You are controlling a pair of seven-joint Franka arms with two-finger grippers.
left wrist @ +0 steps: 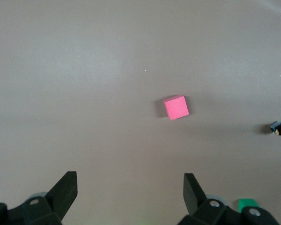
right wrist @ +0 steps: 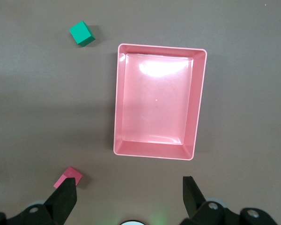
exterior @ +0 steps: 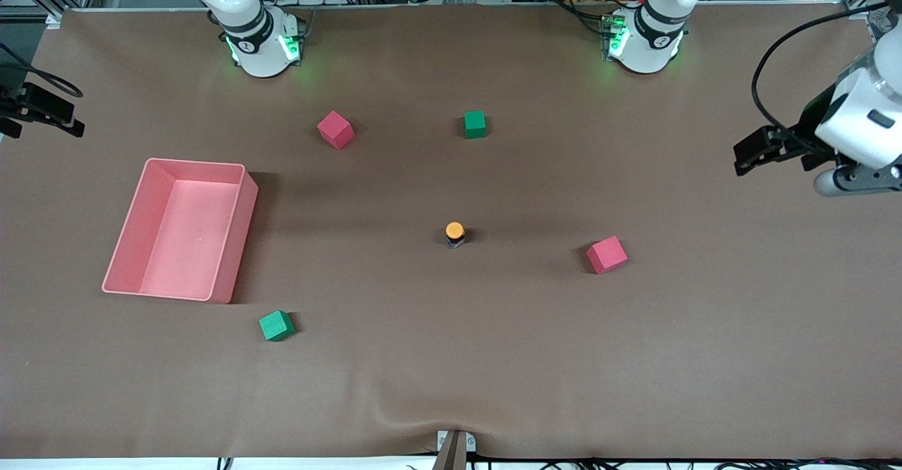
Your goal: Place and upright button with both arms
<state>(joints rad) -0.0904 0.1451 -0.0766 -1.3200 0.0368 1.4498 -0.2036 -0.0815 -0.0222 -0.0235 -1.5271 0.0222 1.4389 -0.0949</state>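
The button stands upright, orange cap facing up.

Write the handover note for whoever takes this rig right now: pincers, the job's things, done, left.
Left pincer: open, empty, up over the table's left-arm end.
Right pincer: open, empty, up over the pink rectangular plastic tray.
Small orange-capped black push-button: mid-table, already placed and released, cap up in the front view, well away from every foam cube.
Done: the button stands upright on the table.
Left: only the left arm's move back.
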